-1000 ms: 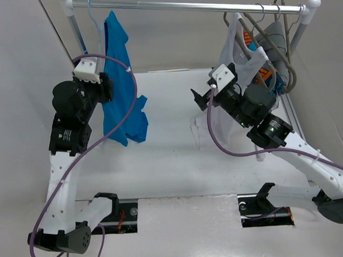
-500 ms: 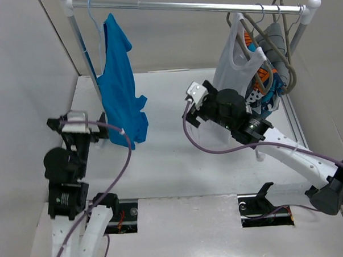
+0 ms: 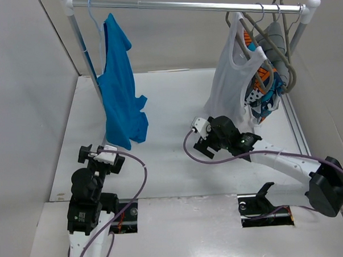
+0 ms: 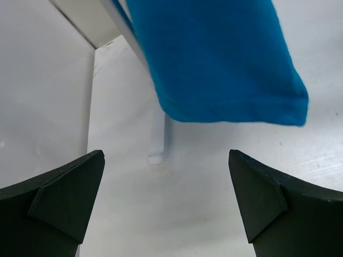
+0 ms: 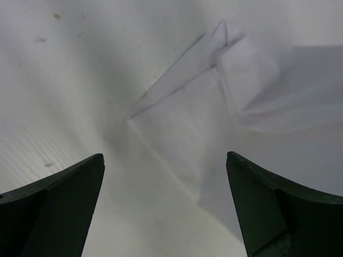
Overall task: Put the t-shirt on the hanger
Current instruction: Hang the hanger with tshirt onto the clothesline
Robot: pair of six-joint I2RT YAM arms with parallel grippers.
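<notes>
The bright blue t-shirt (image 3: 119,85) hangs from the rail at the back left on the thin pale hanger (image 3: 92,16), whose hook is over the bar. Its lower hem fills the top of the left wrist view (image 4: 225,64). My left gripper (image 3: 98,153) is low near the table's front left, below and in front of the shirt, and apart from it. It is open and empty (image 4: 166,198). My right gripper (image 3: 202,146) is low over the middle of the table, open and empty (image 5: 166,203).
The clothes rail (image 3: 194,6) spans the back on white posts (image 4: 159,134). A white tank top (image 3: 229,75), a patterned garment (image 3: 264,93) and grey hangers (image 3: 276,41) hang at its right end. A pale folded shape (image 5: 236,69) lies ahead of the right gripper.
Both arms have dropped and drawn back from the rail. The left gripper went from beside the shirt to the front left. The right went from the tank top down to the table.
</notes>
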